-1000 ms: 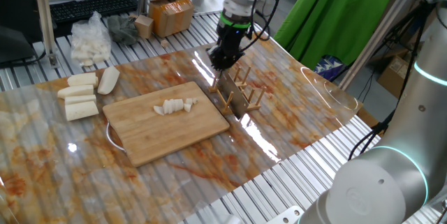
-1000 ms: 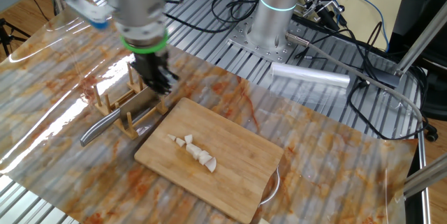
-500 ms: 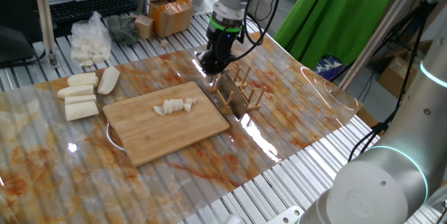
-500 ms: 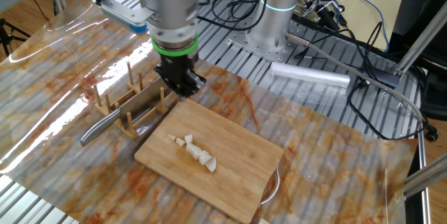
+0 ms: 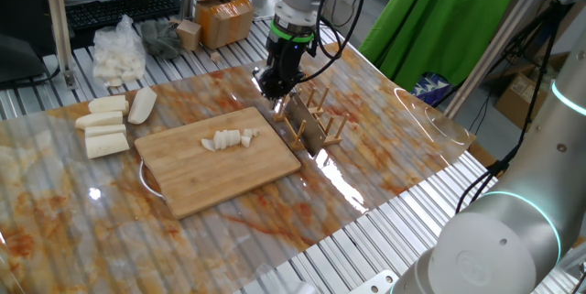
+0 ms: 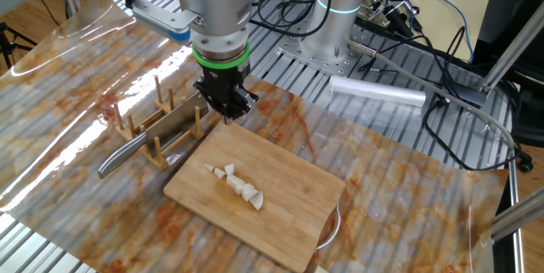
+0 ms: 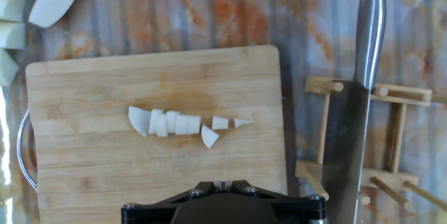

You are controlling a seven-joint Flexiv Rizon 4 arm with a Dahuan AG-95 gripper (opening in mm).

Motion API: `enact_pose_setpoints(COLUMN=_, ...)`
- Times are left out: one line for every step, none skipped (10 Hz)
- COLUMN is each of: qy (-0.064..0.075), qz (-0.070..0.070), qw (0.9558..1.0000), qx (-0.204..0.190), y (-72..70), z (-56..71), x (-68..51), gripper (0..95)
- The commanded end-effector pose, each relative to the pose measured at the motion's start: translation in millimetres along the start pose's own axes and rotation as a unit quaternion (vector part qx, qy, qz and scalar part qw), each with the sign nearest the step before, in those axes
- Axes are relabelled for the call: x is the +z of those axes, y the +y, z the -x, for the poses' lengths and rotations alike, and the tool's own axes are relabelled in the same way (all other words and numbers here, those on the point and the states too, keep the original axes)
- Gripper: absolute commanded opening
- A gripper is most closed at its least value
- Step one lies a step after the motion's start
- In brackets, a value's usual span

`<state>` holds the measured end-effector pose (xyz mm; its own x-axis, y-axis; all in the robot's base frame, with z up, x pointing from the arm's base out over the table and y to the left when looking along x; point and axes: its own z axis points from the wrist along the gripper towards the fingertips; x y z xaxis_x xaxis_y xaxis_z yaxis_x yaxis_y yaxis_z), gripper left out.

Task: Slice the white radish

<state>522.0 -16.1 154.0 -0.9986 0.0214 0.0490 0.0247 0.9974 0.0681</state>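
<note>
The white radish lies as a short row of small cream slices (image 5: 229,139) (image 6: 237,184) (image 7: 178,122) in the middle of the bamboo cutting board (image 5: 183,184) (image 6: 289,201) (image 7: 84,161). My gripper (image 5: 274,86) (image 6: 228,111) (image 7: 222,182) hangs shut and empty above the board's edge nearest the wooden rack, apart from the slices. The knife (image 5: 307,129) (image 6: 140,145) (image 7: 356,105) rests in the wooden rack (image 5: 316,120) (image 6: 161,124) (image 7: 391,140) beside the board, its steel handle sticking out.
Several thicker cream chunks (image 5: 105,125) (image 7: 28,4) lie on the table past the board's far end. Behind them sit a clear bag of white pieces (image 5: 119,51), a cardboard box (image 5: 222,17) and a keyboard (image 5: 119,5). A second robot base (image 6: 336,9) and cables stand nearby.
My gripper has drawn away from the rack and knife and moved over toward the cutting board's edge, its jaws closing fully. The knife stays in the rack; the slices have not moved.
</note>
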Motion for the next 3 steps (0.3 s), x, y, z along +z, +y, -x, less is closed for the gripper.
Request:
enact_pose_setpoints(qy=0.003, qz=0.000, qw=1.0000, qx=0.008, y=0.4, z=0.8, x=0.3, gripper=0.0)
enact_pose_setpoints(qy=0.004, qz=0.000, qw=1.0000, qx=0.008, y=0.7, z=0.5, x=1.0, gripper=0.0)
enact_pose_setpoints(qy=0.004, qz=-0.001, qw=1.0000, qx=0.008, y=0.8, z=0.1, x=1.4, gripper=0.0)
